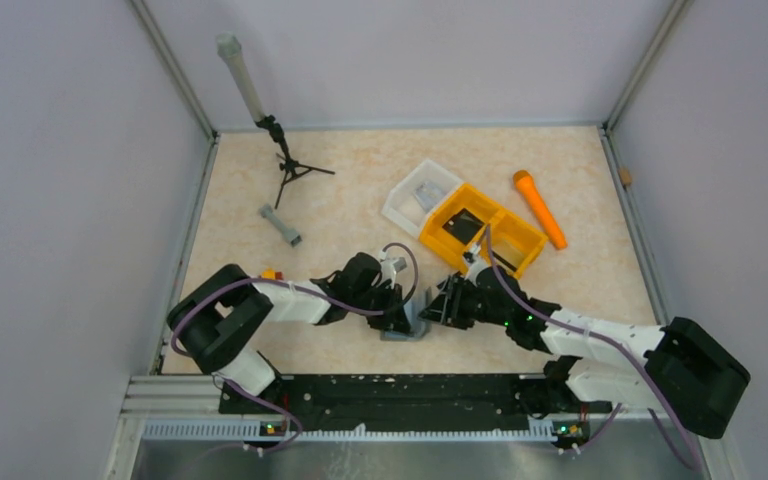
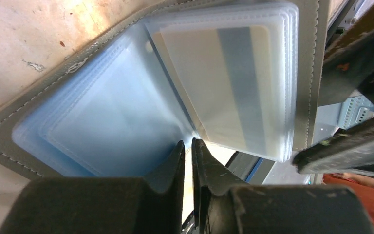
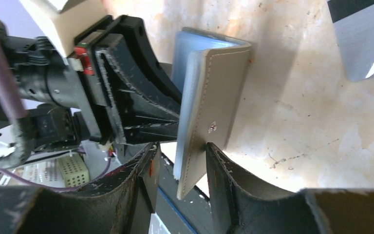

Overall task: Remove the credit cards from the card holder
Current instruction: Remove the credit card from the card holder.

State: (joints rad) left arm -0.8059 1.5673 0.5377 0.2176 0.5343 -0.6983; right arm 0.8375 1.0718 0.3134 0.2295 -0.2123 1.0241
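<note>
Left hand (image 2: 188, 148) fills the lens, fingers all but clenched at the fold of the clear sleeves (image 2: 107, 122); whether they nip one, I cannot tell. Just beyond its tips the grey card holder (image 2: 311, 73) lies spread, a pale, grey-striped credit card (image 2: 238, 83) tucked inside. Right wrist view: right hand (image 3: 181, 163) is part open at the stitched cover's edge, not gripping it, and the slots are exposed; from above, the holder sits between both hands.
</note>
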